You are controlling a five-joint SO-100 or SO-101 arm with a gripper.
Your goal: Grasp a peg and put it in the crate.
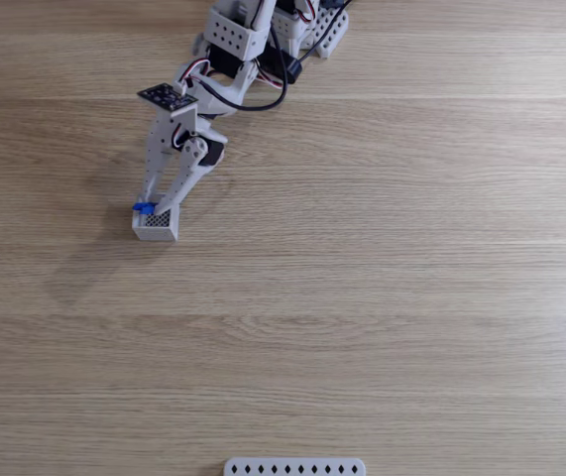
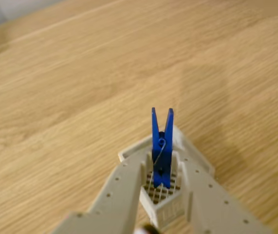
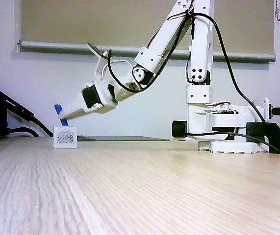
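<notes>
Gripping the blue peg (image 2: 161, 148) upright betw. its fingers, the claw (image 2: 162, 181) hung right over the white crate (image 2: 164, 202) w/ peg's lower end inside, on the worktop (image 1: 382, 278).

- Table (image 1: 411, 297): light wood grain, smooth, faint satin sheen.
- Peg (image 2: 161, 146): glossy blue plastic with a thin wire spring.
- Crate (image 3: 64, 137): matt white plastic, mesh floor.
- Hand (image 2: 164, 187): matt off-white plastic, fine layered texture.

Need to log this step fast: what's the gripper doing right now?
Gripper: closed on the blue peg, holding it with its lower end inside the crate.
</notes>
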